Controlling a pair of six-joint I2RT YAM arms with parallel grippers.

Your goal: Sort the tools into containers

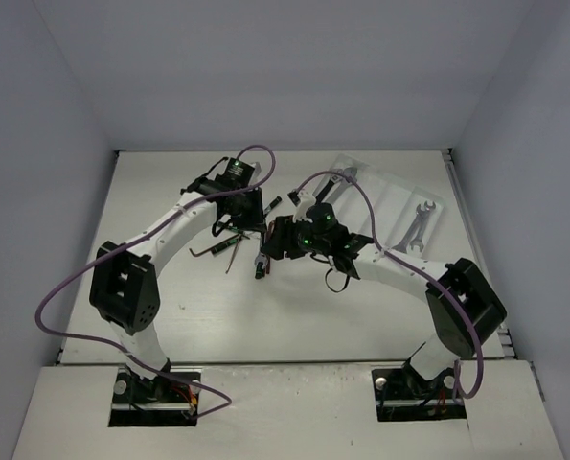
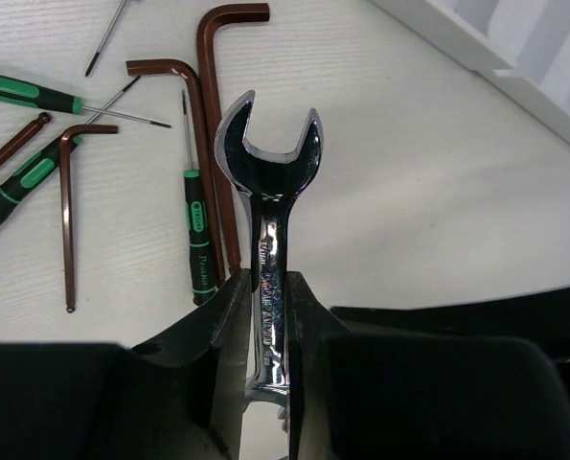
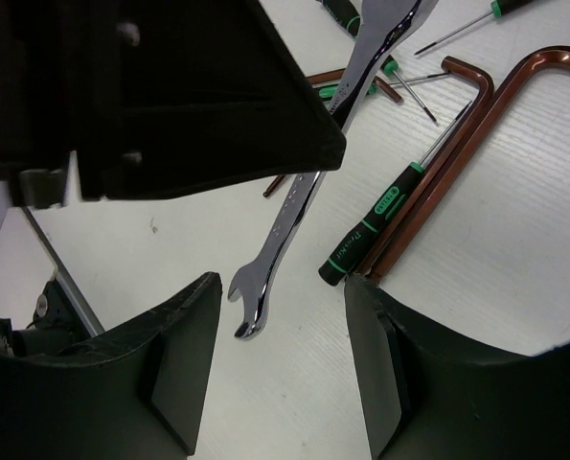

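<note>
A silver open-end wrench (image 2: 270, 192) is clamped by its shank in my left gripper (image 2: 268, 287), which is shut on it, the open jaw end pointing away. It hangs above a scatter of brown hex keys (image 2: 213, 115) and green-and-black screwdrivers (image 2: 198, 230) on the table. In the right wrist view the same wrench (image 3: 294, 211) slants down from the left gripper's black body (image 3: 170, 96). Its lower end sits between the fingers of my right gripper (image 3: 283, 281), which is open and touches nothing. The translucent tray (image 1: 385, 196) lies at the back right with two wrenches (image 1: 414, 228) inside.
An adjustable wrench (image 1: 337, 182) lies at the tray's left end. A screwdriver (image 3: 371, 225) and hex keys (image 3: 457, 144) lie close to my right finger. The tray's white rim (image 2: 514, 57) is at the upper right of the left wrist view. Both arms crowd the table's middle.
</note>
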